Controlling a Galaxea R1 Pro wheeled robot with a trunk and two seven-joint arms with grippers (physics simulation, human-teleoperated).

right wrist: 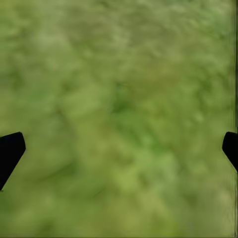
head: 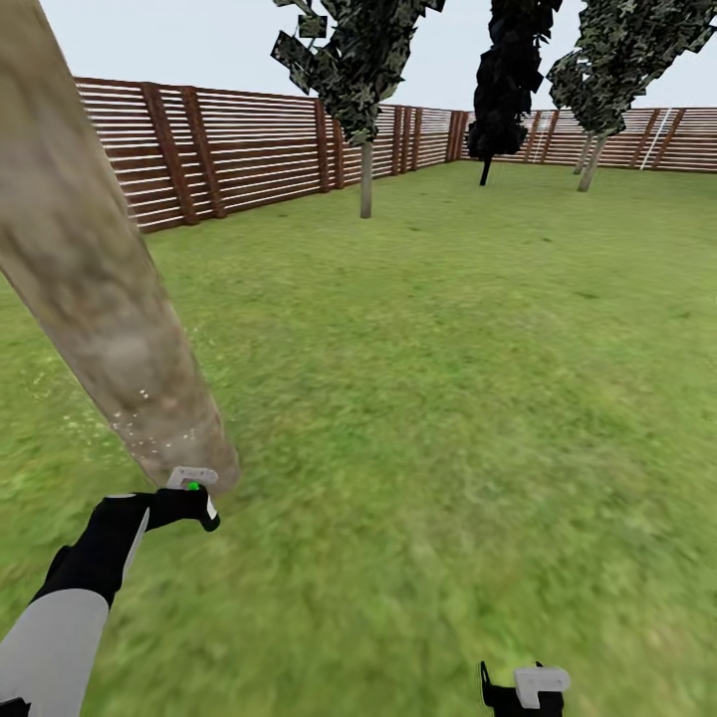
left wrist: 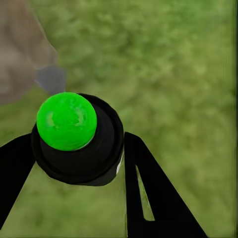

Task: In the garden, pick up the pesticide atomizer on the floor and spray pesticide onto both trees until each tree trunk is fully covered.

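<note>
In the head view the spraying step looks to be in hand: the left pincer holds the pesticide atomizer right at the foot of the near tree trunk, a thick leaning pale column, and a few whitish specks of pesticide dot the bark just above the nozzle; the second tree stands well apart by the fence, so the next move probably calls for sweeping the nozzle up the bare upper trunk before driving over the lawn to it. The right pincer hangs low at the frame's edge over grass. In the left wrist view the two black fingers are clamped on either side of the atomizer's black body with its green cap, the trunk base close ahead. In the right wrist view the fingertips stand wide apart, holding nothing, with only blurred lawn between them
</note>
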